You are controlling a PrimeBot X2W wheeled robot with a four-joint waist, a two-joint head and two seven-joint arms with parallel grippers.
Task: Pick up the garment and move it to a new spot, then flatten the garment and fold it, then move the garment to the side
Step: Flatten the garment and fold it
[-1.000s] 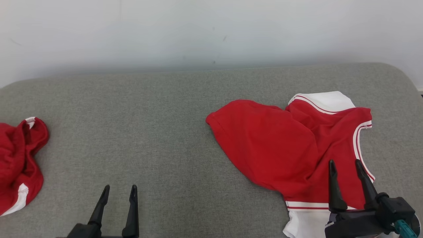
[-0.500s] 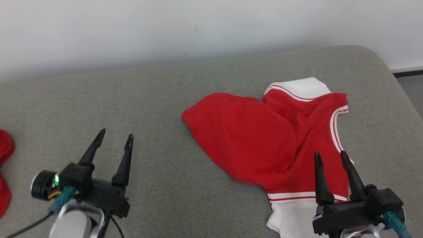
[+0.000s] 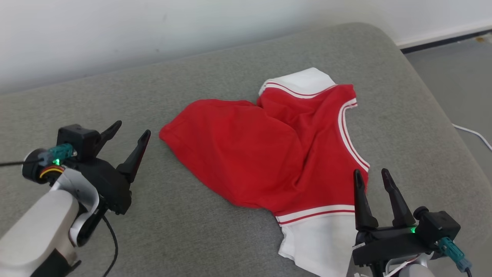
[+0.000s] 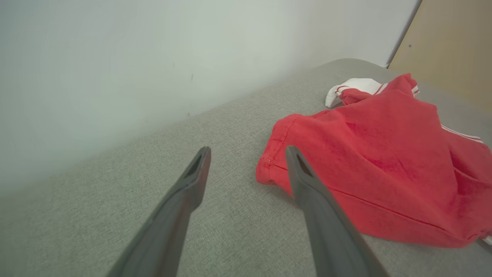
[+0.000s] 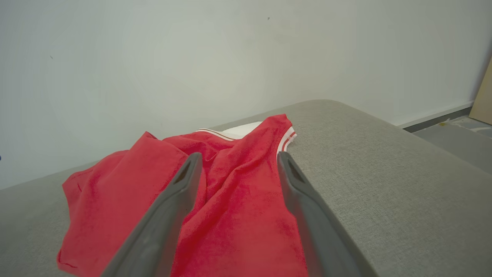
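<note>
Both grippers stand wide open, empty. Head view: we see the garment (image 3: pixel 265 154) crumpled on the cushion (image 3: pixel 215 88), at 3 o'clock from the left gripper (image 3: pixel 132 128), apart; the right gripper (image 3: pixel 371 171) sits at its 5 o'clock edge. Left wrist: garment (image 4: pixel 376 154) at 2 o'clock. Right wrist: garment (image 5: pixel 238 215) underneath, toward 12.

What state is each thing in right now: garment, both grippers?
garment: crumpled, unfolded, lying loose on the grey cushion, not gripped.
left gripper: open, empty, beside the garment's left edge, apart from it.
right gripper: open, empty, at the garment's near right edge.
</note>
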